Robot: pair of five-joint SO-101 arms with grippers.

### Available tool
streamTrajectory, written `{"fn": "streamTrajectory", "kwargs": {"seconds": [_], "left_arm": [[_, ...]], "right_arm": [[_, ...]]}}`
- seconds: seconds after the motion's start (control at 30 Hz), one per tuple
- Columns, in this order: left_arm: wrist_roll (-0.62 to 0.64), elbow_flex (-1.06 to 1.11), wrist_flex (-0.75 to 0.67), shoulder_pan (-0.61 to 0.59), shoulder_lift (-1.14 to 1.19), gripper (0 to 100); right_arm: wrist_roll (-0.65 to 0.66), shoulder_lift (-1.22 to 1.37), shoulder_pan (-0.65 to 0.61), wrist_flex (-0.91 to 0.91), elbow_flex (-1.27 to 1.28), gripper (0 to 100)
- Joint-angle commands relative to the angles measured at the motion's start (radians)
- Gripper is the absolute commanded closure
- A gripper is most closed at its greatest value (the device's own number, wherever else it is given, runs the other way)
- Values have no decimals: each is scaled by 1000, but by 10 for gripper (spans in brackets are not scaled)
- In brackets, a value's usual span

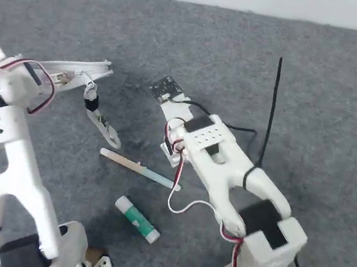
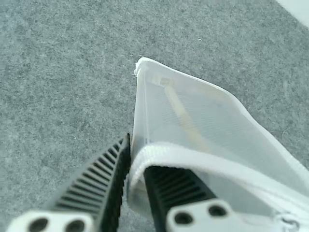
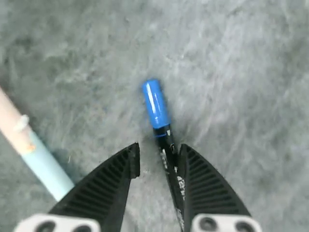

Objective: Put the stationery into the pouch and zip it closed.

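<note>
Grey felt table [image 1: 322, 74]: my two white arms stand side by side over the stationery. My left arm [image 1: 1, 147] stretches out over the left of the table; my right arm [image 1: 227, 168] bends down over the middle.

The translucent mesh pouch [image 2: 203, 111] is at the end of my left arm, showing edge-on from above. My left pincer [image 2: 137, 159] is clamped tight on its zip-edged rim, one ribbed finger on each side of the fabric. A pale slender shape shows through the mesh; I cannot tell what it is.

The pale pen [image 1: 135, 164], one end light blue, lies on the felt between my arms, just beside my right pincer [image 3: 159, 147]. That pincer points down at the felt, partly open, gripping nothing. The blue-capped pen [image 3: 157, 106] lies flat with its dark barrel running in between the two fingers, close against one of them, the cap out past the tips.

The glue stick [image 1: 137, 219], white with a green band, lies near the pale pen, closer to my bases and apart from both pincers. A short tab [image 1: 91, 102] with a dark piece trails from the pouch toward the pale pen.
</note>
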Motion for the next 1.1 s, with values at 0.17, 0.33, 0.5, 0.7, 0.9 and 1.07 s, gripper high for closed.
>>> {"fn": "streamTrajectory", "kwargs": {"seconds": [0.17, 0.33, 0.5, 0.7, 0.9, 1.07], "left_arm": [[9, -33, -28, -6, -48, 990], [9, -33, -28, -6, -48, 990], [9, -33, -26, -6, -48, 990], [9, -35, -26, 20, -52, 990], [11, -82, 15, 107, -54, 990], [11, -165, 118, 239, -48, 990]], "right_arm": [[18, 51, -7, -15, -106, 961], [20, 77, -7, -15, -106, 968], [9, -4, 13, 51, -107, 994], [-149, -214, 45, 125, -63, 993], [-262, -409, 61, 124, 29, 993], [-334, -559, 62, 124, 92, 993]]}}
